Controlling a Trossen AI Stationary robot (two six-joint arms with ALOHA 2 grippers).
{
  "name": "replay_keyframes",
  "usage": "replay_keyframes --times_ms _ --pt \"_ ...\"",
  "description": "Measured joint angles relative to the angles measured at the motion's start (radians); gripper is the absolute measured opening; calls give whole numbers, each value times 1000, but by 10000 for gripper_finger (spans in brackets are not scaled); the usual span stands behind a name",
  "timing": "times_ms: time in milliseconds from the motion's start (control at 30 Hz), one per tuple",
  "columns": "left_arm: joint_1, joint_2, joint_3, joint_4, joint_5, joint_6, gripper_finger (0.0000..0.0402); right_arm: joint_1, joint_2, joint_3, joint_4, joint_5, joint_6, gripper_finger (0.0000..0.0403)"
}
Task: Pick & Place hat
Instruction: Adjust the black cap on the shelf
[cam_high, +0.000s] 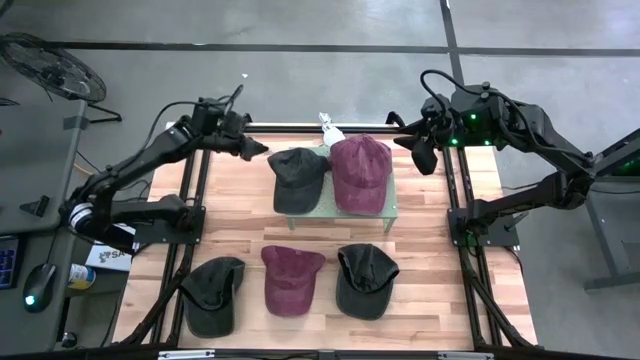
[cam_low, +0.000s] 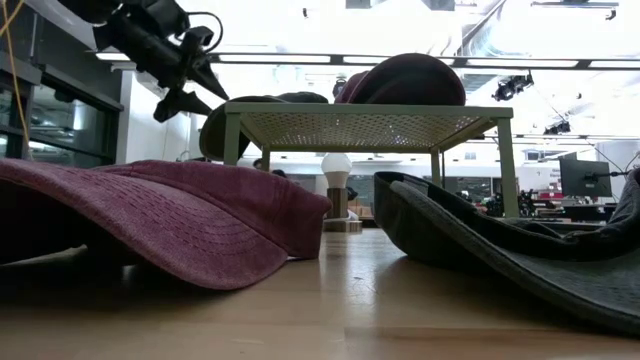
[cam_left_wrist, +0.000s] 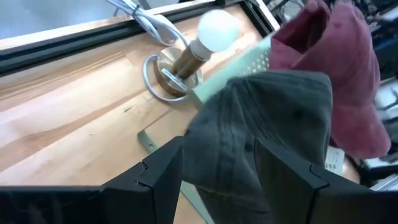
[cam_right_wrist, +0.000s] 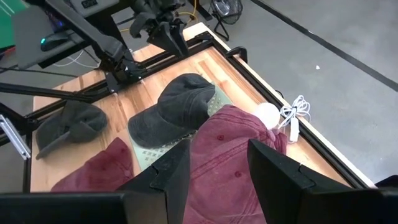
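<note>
High view: five hats show. A dark grey hat (cam_high: 298, 177) and a maroon hat (cam_high: 360, 172) sit side by side on the green rack (cam_high: 390, 212), with three more on the table (cam_high: 430, 300). Left fingers (cam_high: 255, 150) hang released, empty, just beside the grey hat's crown. Right fingers (cam_high: 423, 155) hover parted, holding nothing, near the maroon hat's far side.

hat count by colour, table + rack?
Dark grey hats: 3, one on the rack, two on the table
Maroon hats: 2, one on the rack, one on the table
Total: 5
</note>
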Motion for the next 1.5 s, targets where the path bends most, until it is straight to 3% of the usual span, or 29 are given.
replay_keyframes --times_ms 167,500,733,967,1300,1500 --pt "89 34 0 -47 116 2 207 0 0 0 0 1 11 151" --pt "96 188 0 -3 203 72 303 0 0 0 0 3 33 151" --pt "118 261 0 5 250 166 312 0 0 0 0 2 49 151" --pt "184 283 0 16 438 220 312 0 0 0 0 2 56 151" --pt "177 283 0 -18 447 248 312 0 0 0 0 3 60 151" --pt "119 282 0 -17 391 248 312 0 0 0 0 24 75 151"
